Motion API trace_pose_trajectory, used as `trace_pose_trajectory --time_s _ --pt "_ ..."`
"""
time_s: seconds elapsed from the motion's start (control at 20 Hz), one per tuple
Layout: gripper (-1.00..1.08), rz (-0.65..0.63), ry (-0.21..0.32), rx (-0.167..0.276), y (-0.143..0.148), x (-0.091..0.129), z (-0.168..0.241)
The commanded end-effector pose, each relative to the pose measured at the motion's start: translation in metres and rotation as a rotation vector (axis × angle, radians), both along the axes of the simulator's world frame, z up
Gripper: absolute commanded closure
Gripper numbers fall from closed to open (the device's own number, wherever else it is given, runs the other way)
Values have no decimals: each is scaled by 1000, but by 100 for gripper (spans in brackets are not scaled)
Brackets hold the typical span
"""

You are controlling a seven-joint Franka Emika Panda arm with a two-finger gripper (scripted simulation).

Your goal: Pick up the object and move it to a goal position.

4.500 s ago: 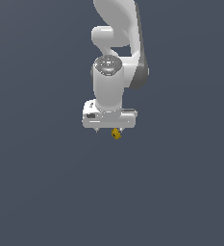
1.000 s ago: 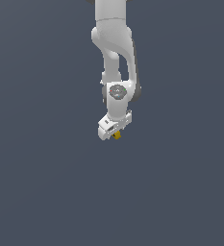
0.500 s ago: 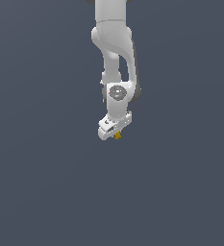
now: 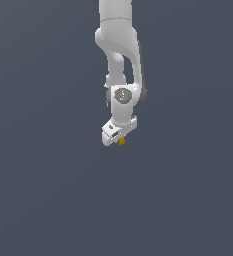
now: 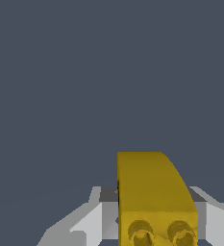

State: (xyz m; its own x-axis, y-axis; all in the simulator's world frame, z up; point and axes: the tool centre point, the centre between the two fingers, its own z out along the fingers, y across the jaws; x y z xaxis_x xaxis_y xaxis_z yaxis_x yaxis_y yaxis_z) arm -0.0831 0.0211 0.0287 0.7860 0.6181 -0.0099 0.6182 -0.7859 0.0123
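Compared with a few seconds ago, the arm has turned its wrist and swung slightly toward the exterior view's right, while over the last second it barely moves. The gripper [image 4: 121,140] is clamped on the mustard-yellow object [image 5: 154,197], which sits between its fingers [image 5: 92,221], just beneath the hand. This suggests the carry is ending, the goal probably near, though no marker is visible.
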Motion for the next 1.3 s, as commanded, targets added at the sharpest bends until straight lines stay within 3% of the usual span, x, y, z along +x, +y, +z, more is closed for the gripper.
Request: trace_pose_trajectory --time_s 0.0,0.4,1.25 --pt "108 2 -2 -14 -2 4 7" --pt "108 11 -6 -101 -12 27 47" --pt "108 41 -17 -379 -19 99 178"
